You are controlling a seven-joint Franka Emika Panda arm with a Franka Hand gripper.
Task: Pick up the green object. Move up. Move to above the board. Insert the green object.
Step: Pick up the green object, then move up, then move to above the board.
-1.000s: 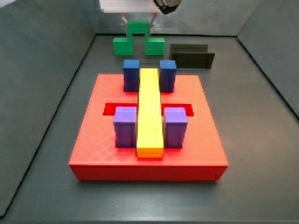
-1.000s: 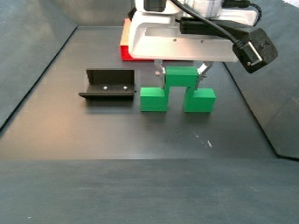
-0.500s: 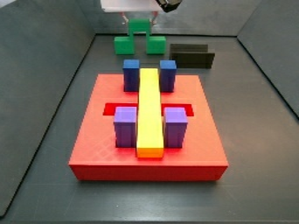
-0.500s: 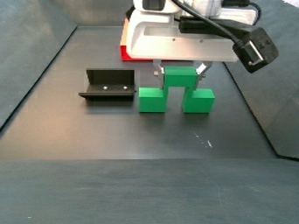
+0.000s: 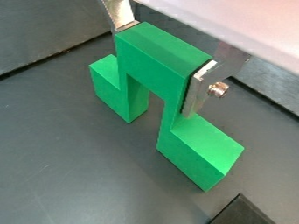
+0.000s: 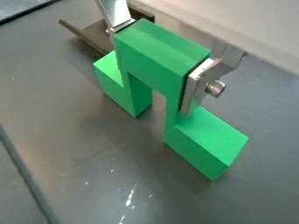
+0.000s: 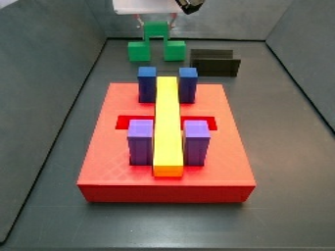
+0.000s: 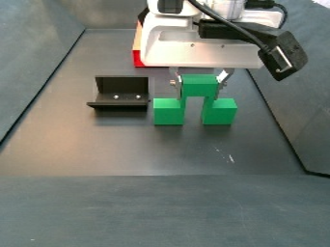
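Your gripper (image 5: 162, 54) sits over the green object (image 5: 158, 96) in a wrist view, with one silver finger (image 5: 118, 15) flat against one face of the tall centre cube and the other finger against the opposite face, so the jaws are clamped on that centre cube. You see the two lower side cubes standing on the dark floor (image 5: 70, 149). In a wrist view from another angle, the gripper (image 6: 163, 54) holds the green object (image 6: 158, 92) in the same way, the plates pressed on both sides of its centre cube, and behind it you find the dark fixture (image 6: 82, 32) near one of the side cubes. In a side view, the gripper (image 7: 156, 24) is at the far end of the box, right above the green object (image 7: 153, 48), which stands on the floor behind the board (image 7: 112, 162); the board carries two blue blocks (image 7: 148, 80), two purple blocks (image 7: 140, 142) and a long yellow bar (image 7: 167, 125), and the fixture (image 7: 216, 63) is beside the green object. In a side view from the opposite end, the gripper (image 8: 196, 76) comes down on the centre of the green object (image 8: 196, 99), the fixture (image 8: 119, 95) lies just beside it, and the red board (image 8: 137, 41) is mostly hidden behind the arm.
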